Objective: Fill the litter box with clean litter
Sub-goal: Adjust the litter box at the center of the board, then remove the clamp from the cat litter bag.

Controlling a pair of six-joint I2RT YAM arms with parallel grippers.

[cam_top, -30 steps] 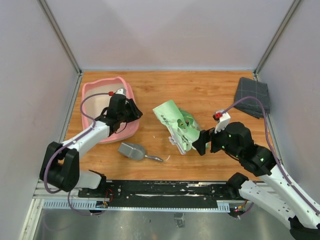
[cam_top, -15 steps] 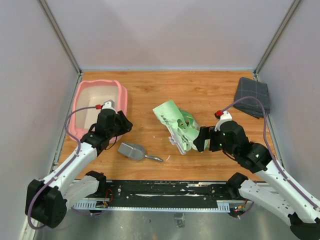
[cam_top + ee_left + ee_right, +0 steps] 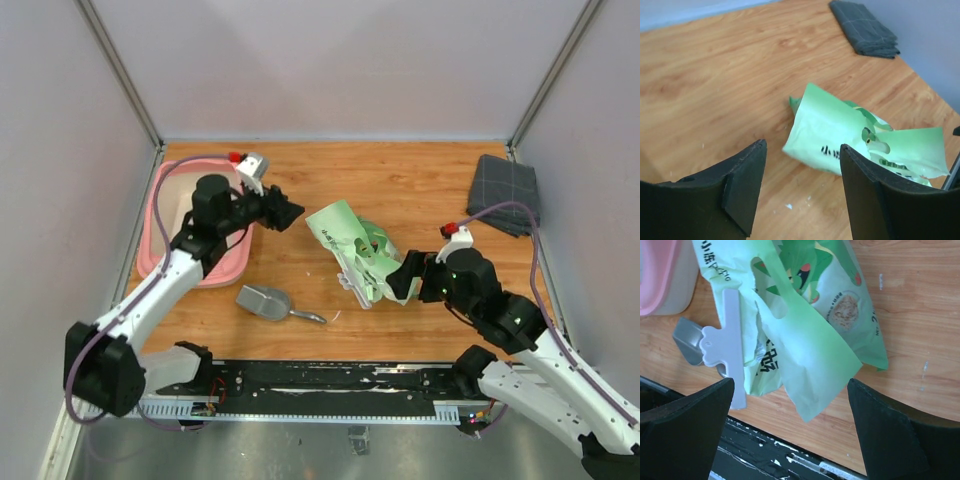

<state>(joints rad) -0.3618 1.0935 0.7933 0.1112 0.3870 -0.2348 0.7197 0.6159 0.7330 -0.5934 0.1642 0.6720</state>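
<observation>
Jaws of the left gripper (image 3: 290, 212) stand apart with nothing between them. It hangs over bare wood just past the right rim of the litter box (image 3: 150, 215), pointing toward the green bag (image 3: 355, 245). In the left wrist view the two dark fingers frame the bag's near end and the table (image 3: 715, 75) beneath it.

The right gripper (image 3: 393, 285) is spread wide and holds nothing. It hovers at the bag's right edge. Its wrist view looks down on the crumpled printed bag (image 3: 805, 315), with a pale lilac clip (image 3: 727, 345) clamped on the bag's edge.

The litter box sits at the far left of the table, close to the left wall. It is a pink tray with rounded corners and a wide rolled rim. What shows of its inside is smooth and pale cream. The left arm crosses over its right part and hides some of the interior. A corner of pink rim also shows in the right wrist view (image 3: 657, 275).

A grey scoop (image 3: 265, 300) lies near the tray's near rim, apart from it. A folded grey cloth (image 3: 505, 192) rests at the far right.
</observation>
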